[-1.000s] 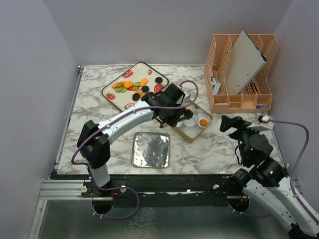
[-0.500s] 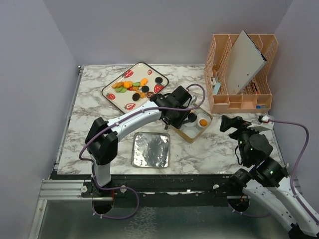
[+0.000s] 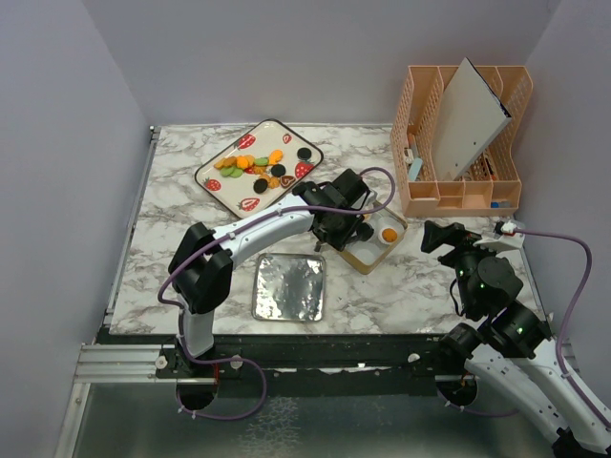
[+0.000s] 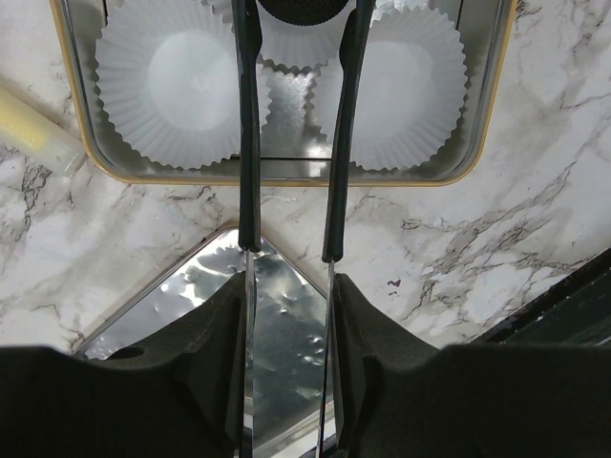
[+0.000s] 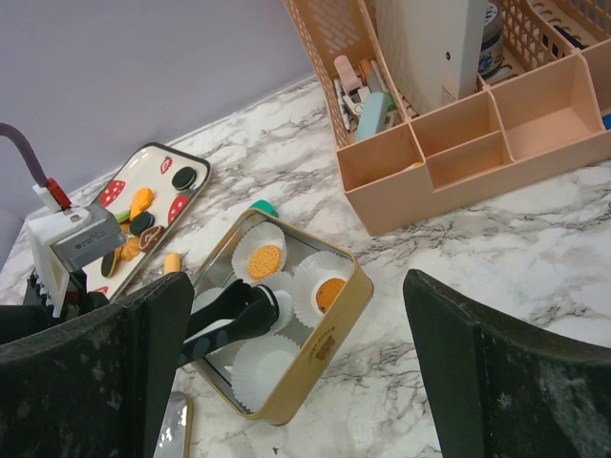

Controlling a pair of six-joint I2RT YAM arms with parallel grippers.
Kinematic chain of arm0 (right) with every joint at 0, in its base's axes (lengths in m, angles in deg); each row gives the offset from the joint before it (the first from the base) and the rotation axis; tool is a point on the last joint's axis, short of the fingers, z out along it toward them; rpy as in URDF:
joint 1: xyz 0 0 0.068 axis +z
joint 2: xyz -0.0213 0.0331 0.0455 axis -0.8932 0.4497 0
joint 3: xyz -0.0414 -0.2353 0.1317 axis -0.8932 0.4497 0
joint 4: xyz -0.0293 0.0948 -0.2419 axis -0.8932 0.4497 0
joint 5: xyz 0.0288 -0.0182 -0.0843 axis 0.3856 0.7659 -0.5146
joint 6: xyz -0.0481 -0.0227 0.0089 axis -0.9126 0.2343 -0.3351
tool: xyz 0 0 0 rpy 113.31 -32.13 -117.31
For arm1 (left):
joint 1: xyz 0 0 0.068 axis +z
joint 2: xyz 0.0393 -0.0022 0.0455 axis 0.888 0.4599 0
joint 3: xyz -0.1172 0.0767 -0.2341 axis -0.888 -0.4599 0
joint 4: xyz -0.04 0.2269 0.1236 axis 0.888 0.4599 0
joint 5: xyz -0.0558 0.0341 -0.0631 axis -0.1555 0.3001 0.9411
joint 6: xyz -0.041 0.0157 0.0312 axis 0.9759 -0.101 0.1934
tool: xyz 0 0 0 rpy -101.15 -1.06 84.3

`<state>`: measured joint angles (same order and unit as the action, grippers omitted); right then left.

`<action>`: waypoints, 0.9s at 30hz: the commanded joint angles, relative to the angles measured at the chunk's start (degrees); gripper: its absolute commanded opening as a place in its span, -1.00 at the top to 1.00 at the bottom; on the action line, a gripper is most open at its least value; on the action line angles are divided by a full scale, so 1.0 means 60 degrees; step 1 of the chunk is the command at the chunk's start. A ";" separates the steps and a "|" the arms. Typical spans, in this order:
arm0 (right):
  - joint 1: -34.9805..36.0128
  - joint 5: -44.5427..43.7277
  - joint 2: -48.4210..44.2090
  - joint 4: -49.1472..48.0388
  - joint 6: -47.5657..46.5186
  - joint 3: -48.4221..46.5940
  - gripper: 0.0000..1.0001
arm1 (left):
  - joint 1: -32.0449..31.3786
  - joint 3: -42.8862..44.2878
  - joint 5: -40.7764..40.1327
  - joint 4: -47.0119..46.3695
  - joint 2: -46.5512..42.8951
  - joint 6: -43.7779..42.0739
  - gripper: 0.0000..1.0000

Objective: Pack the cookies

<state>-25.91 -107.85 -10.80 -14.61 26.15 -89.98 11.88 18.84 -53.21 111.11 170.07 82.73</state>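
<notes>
Several small cookies [image 3: 256, 166] in orange, black, green and brown lie on a strawberry-print tray [image 3: 221, 183] at the back left. My left gripper [image 3: 341, 218] is shut on black tongs [image 4: 247, 143]. The tongs pinch a black cookie [image 5: 268, 305] over the middle paper cup of a gold-rimmed tin [image 5: 329, 353]. The black cookie also shows at the top edge of the left wrist view [image 4: 304, 8]. A tan cookie [image 5: 264, 260] and an orange cookie [image 5: 330, 293] lie in two other cups. My right gripper [image 5: 296, 382] is open and empty, to the right of the tin.
The tin's shiny lid [image 3: 289, 286] lies flat at the table's front. A peach desk organizer [image 3: 463, 143] with a white board stands at the back right. A yellow cylinder [image 5: 173, 260] and a green object [image 5: 261, 206] lie beside the tin.
My left arm has moved down a little, lowering the tongs over the tin. The right arm has not moved.
</notes>
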 commanded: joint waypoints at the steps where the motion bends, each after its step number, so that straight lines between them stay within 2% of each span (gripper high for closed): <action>1: -0.0060 -0.0075 -0.0019 -0.0003 -0.0029 -0.0085 -1.00 | -0.0069 0.0280 -0.0242 0.0095 0.0111 -0.0077 0.26; 13: -0.0060 -0.0061 -0.0052 0.0025 -0.0029 -0.0094 -0.99 | -0.0069 0.0379 -0.0425 0.0098 0.0146 -0.0046 0.03; 27: -0.0059 -0.0060 -0.0082 0.0059 -0.0015 -0.0114 -1.00 | -0.0047 0.0478 -0.1041 0.0094 -0.0507 -0.0018 0.08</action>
<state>-25.91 -107.85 -10.82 -14.59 26.15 -89.98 11.86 19.87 -56.20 111.86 170.48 82.59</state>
